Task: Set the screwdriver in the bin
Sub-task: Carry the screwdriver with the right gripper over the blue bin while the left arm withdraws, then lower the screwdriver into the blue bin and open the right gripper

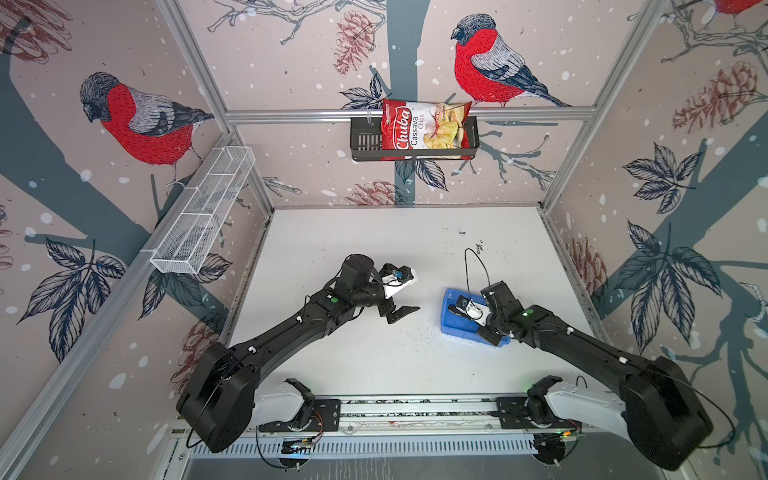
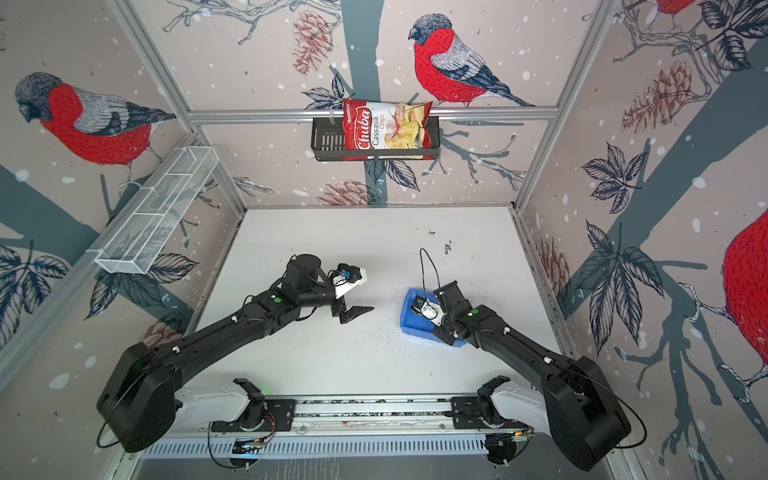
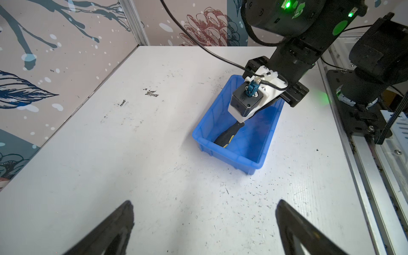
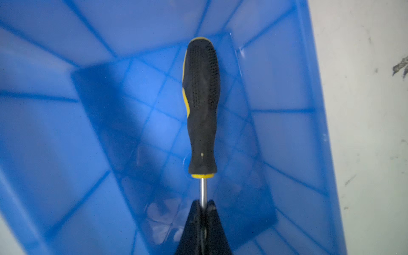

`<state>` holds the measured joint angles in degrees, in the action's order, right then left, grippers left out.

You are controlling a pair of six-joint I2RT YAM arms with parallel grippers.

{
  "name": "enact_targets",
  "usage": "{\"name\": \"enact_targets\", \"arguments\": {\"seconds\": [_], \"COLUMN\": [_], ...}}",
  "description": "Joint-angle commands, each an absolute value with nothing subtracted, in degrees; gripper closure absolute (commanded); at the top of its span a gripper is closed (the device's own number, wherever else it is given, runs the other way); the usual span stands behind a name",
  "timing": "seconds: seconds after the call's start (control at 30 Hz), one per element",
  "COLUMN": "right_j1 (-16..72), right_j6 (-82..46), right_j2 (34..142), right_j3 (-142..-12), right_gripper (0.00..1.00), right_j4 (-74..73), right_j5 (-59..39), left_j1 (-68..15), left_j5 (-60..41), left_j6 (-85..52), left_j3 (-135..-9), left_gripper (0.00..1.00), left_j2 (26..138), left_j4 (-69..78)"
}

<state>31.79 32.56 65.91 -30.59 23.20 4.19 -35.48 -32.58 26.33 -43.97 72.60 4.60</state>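
The screwdriver has a black handle with yellow marks and a thin metal shaft. My right gripper is shut on that shaft just behind the handle. It holds the tool inside the blue bin, handle pointing away from the jaws. In the left wrist view the handle slants down within the bin's walls; whether it touches the floor I cannot tell. The bin sits right of centre on the table in both top views. My left gripper hovers open over bare table to the bin's left, holding nothing.
A black wall basket with a red chips bag hangs on the back wall. A long white wire-mesh rack runs along the left wall. A thin black cable loops above the right wrist. The arms' base rail lines the table's front edge.
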Motion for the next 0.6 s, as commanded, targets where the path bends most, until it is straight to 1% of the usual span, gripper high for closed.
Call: {"name": "enact_targets", "arguments": {"seconds": [0.0, 0.03, 0.13, 0.23, 0.33, 0.57], "right_j1": [31.9, 31.9, 32.0, 31.7, 31.1, 28.5], "right_j6": [30.8, 30.8, 31.2, 30.5, 29.1, 27.0], "right_j2": [65.1, 64.6, 63.0, 60.7, 58.3, 53.4], "right_j3": [-29.8, -29.7, -29.8, -30.1, -30.8, -32.1], "right_gripper": [0.88, 0.81, 0.56, 0.41, 0.29, 0.11], "right_j4": [20.5, 20.3, 20.3, 19.1, 16.7, 10.9], "right_j5": [5.8, 5.9, 6.4, 6.3, 5.0, 0.1], "left_j1": [-35.6, -35.6, -35.6, -35.6, -35.3, -31.7], "left_j5": [-32.3, -32.0, -31.1, -28.4, -27.4, -23.8], "left_j6": [26.0, 25.8, 25.2, 20.6, 19.2, 15.7], "left_j3": [-44.1, -44.0, -43.9, -43.5, -42.7, -40.8], "left_gripper": [0.01, 0.02, 0.02, 0.02, 0.03, 0.03], "left_j2": [72.3, 72.4, 72.3, 72.0, 71.3, 69.7], "left_j4": [6.5, 6.8, 7.7, 9.9, 12.2, 17.0]}}
